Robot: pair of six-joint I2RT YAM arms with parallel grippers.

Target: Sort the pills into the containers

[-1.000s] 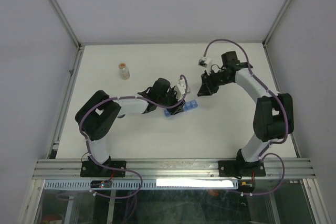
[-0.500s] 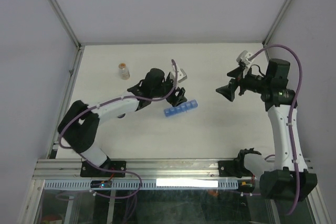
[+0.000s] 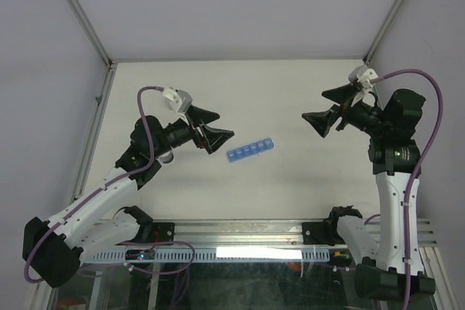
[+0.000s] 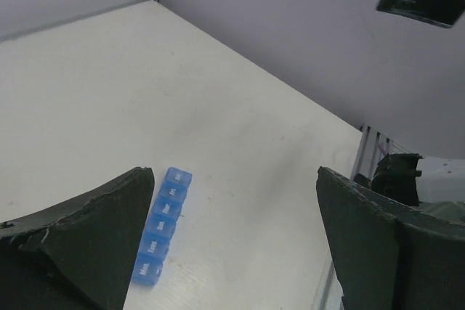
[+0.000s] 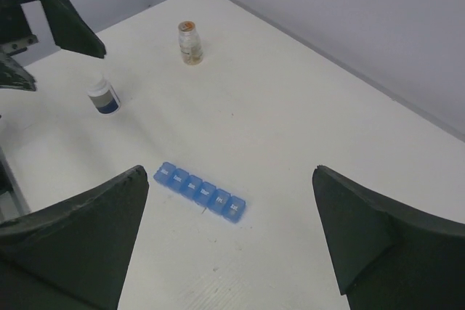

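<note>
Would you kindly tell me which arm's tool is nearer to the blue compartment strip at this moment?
Left. The left tool hangs open just to the left of the blue compartment strip; the right tool, also open, is farther off to its right.

The left arm (image 3: pixel 102 195) and right arm (image 3: pixel 390 197) are built of white links joined by black housings. Purple cables (image 3: pixel 142 104) are looped along both. A white-grey camera block (image 3: pixel 176 97) is mounted at each wrist. The left gripper (image 3: pixel 225 125) and right gripper (image 3: pixel 314 106) are fitted with broad, wedge-shaped, matte black fingers (image 5: pixel 378 245).
</note>
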